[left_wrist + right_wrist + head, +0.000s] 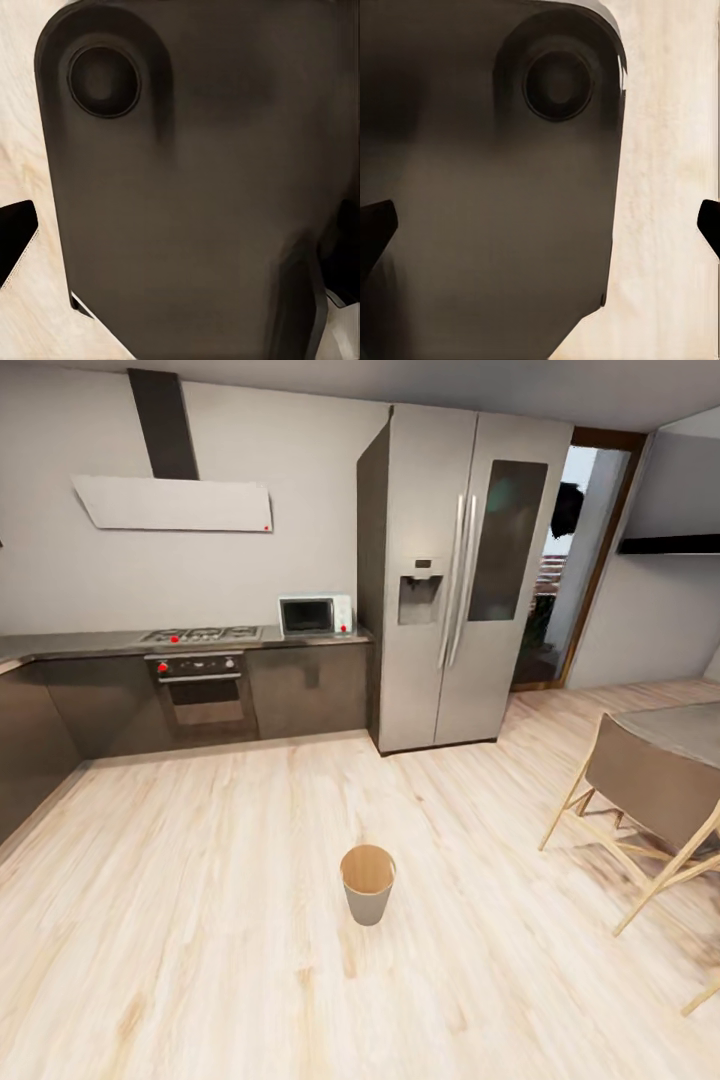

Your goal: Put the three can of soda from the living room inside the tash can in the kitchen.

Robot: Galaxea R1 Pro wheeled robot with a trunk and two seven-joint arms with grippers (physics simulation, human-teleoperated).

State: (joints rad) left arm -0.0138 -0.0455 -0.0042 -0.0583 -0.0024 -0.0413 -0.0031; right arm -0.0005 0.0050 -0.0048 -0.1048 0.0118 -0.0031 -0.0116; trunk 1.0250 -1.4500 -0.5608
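Head view is the kitchen: tash can [367,884] stands upright on the light wood floor [200,920], out in the open, well apart from the cabinets and from the chair. Grey outside, tan rim and inside; what shows of the inside is bare tan, no can visible in it, though the bottom isn't fully in sight from this angle. Behind it, the silver double-door fridge [460,570] against the back wall, dark worktop [120,642] to its left carrying a microwave [314,614] and a gas hob [202,633], oven [205,692] under the hob, white hood [175,503] above. At the right edge, a grey dining table [680,728] with a tan chair [645,790] pulled up beside it; doorway [570,560] just right of the fridge. Left wrist view: mostly a dark robot body panel [195,195] close up, wood floor at the edge, black fingertips [15,236] poking in at both edges. Left hand state: open. Right wrist view: same kind of dark panel [487,187], floor strip beside it, black fingertips [373,229] at both edges, so the right hand is spread apart with nothing between.
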